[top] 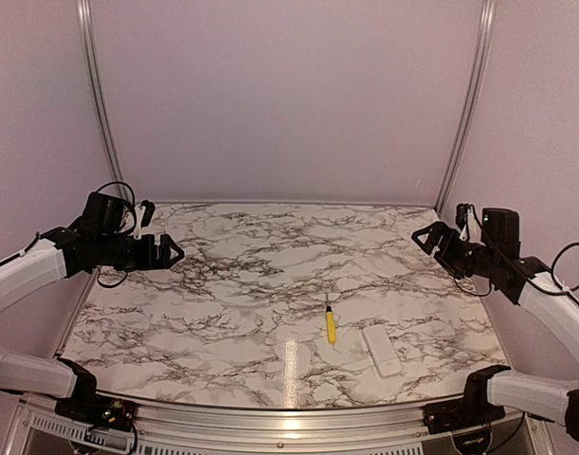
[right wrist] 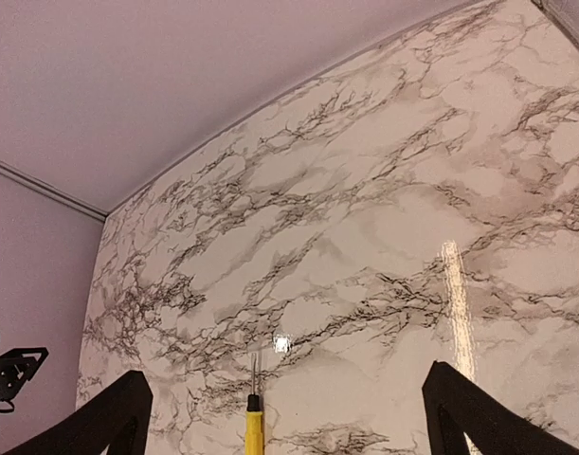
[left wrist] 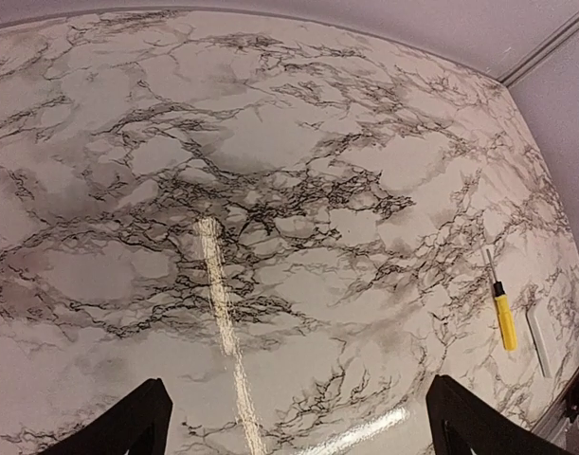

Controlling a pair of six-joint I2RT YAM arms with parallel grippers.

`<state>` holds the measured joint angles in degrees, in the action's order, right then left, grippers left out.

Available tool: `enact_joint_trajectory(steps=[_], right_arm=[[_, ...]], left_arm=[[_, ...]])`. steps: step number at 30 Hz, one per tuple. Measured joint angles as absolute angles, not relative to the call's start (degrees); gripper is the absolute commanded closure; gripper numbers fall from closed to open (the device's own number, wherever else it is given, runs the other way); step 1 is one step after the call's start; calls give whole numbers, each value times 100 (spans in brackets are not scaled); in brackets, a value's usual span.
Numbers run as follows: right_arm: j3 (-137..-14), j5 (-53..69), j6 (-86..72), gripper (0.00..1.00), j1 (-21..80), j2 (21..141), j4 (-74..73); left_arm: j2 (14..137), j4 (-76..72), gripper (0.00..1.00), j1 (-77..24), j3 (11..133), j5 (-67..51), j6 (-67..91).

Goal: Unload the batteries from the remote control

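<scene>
White remote control (top: 381,349): flat on marble table (top: 223,313), beneath and toward the bases from our right gripper (top: 420,235), far right of our left gripper (top: 173,252). Both grippers gape wide, holding nothing. We see no batteries, presumably inside; all unloading is left to do.

Left pincer (top: 177,251) and right pincer (top: 421,238) hover, jaws spread.
</scene>
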<state>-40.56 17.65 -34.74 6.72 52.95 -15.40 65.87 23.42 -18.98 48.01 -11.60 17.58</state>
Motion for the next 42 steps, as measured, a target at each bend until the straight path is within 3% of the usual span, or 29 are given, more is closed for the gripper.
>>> enact_joint_trajectory(steps=[23, 42], right_arm=[[-4230, 1002, -3701, 2, 1044, 5640, -3479], [-4626, 377, -2974, 2, 2897, 6740, -4429]], left_arm=[[6318, 2493, 1, -2016, 4309, -1387, 1734], [6178, 2495, 1, -2016, 4285, -895, 1741]])
